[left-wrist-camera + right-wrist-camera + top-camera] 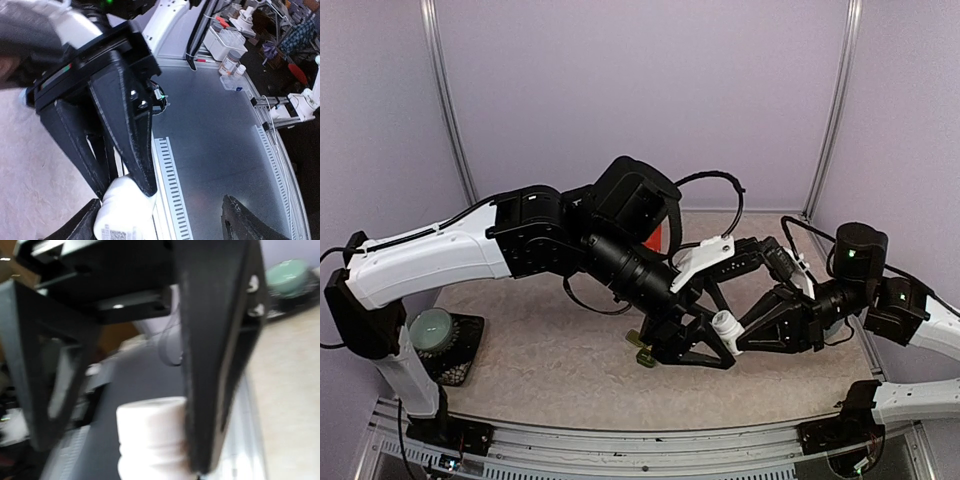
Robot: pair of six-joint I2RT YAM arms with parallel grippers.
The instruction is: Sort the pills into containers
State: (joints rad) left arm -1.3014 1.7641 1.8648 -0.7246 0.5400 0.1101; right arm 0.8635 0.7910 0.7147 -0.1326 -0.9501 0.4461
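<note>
Containers (642, 348) on tabletop (540, 350), near centre, mostly hidden beneath left gripper (161, 200).
White bottle (725, 327) hangs just beside, pinched in closed jaws of right gripper (122, 445); left jaws stand wide, holding nothing. Risk: arms are crowded, so a tilted bottle may spill pills wide, or a finger may knock the containers.

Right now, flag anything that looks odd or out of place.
The white bottle hangs tilted above the table, pinched in the right claw, right beside the open left claw. The green containers lie mostly hidden under that claw. No spill or damage shows.
</note>
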